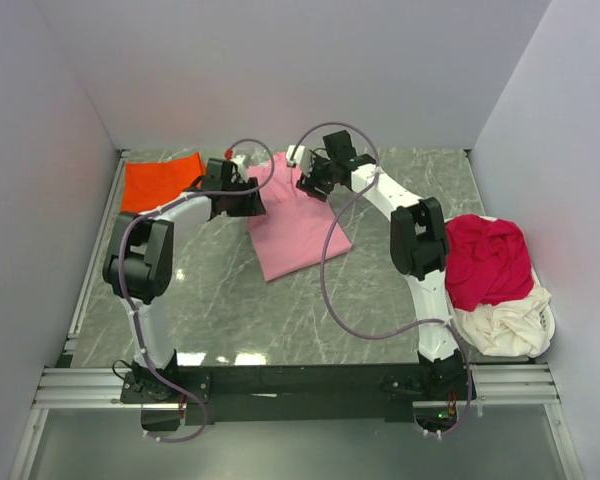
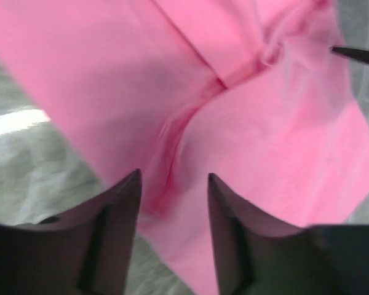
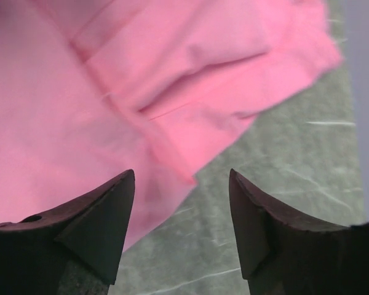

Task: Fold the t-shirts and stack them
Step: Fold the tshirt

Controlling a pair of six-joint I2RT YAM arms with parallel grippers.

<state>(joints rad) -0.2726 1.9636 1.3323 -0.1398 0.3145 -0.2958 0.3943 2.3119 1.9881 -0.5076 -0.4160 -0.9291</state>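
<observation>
A light pink t-shirt (image 1: 295,225) lies partly folded in the middle of the table. My left gripper (image 1: 250,203) is open above its left edge; in the left wrist view (image 2: 173,178) a crease of pink cloth (image 2: 246,123) runs between the jaws. My right gripper (image 1: 313,187) is open above the shirt's far right part; in the right wrist view (image 3: 182,175) a pink sleeve and hem (image 3: 190,74) lie under it. A folded orange-red t-shirt (image 1: 158,182) sits at the back left. A crimson t-shirt (image 1: 488,258) and a cream one (image 1: 505,322) lie bundled at the right.
The crimson and cream shirts rest in a white basket (image 1: 546,322) at the table's right edge. White walls enclose the back and both sides. Cables loop from both arms over the marbled grey tabletop (image 1: 240,310).
</observation>
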